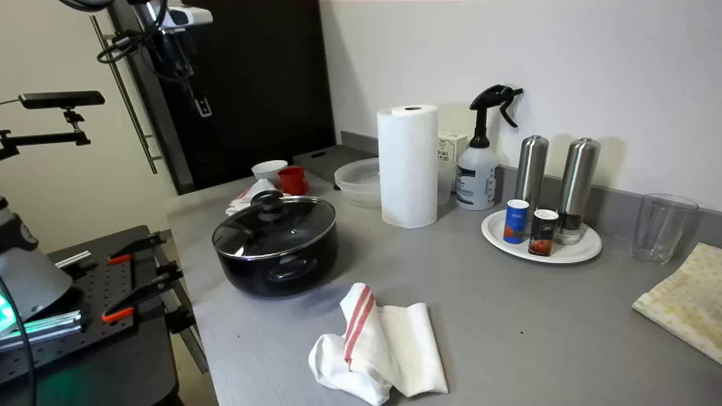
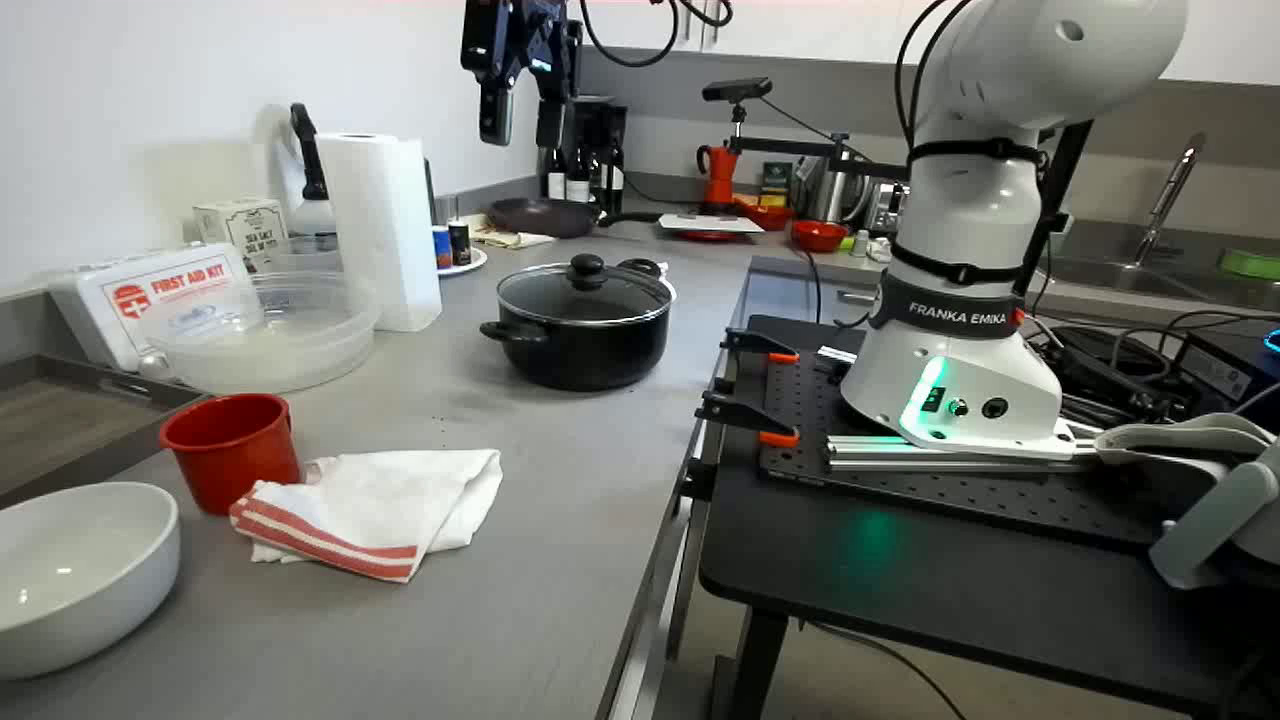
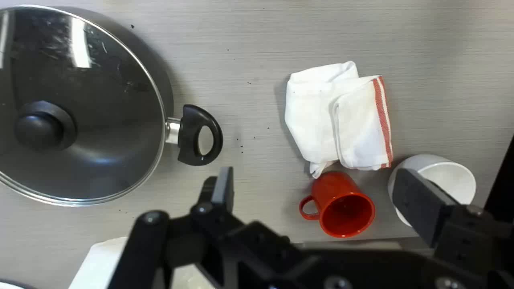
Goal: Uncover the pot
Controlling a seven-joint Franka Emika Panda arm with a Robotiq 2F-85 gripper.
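Observation:
The black pot stands upright on the grey counter, and it also shows in an exterior view. A glass lid with a metal rim sits on it and covers it. The lid's black knob points up. In the wrist view the lid is at the left, its knob near the left edge, and a pot handle shows. My gripper is open and empty, high above the counter. In both exterior views the gripper is up in the air, apart from the pot.
A paper-towel roll stands beside the pot. A red mug, white bowl and striped towel lie below my gripper. Another striped towel lies near the pot. Clear plastic bowl and first aid kit are by the wall.

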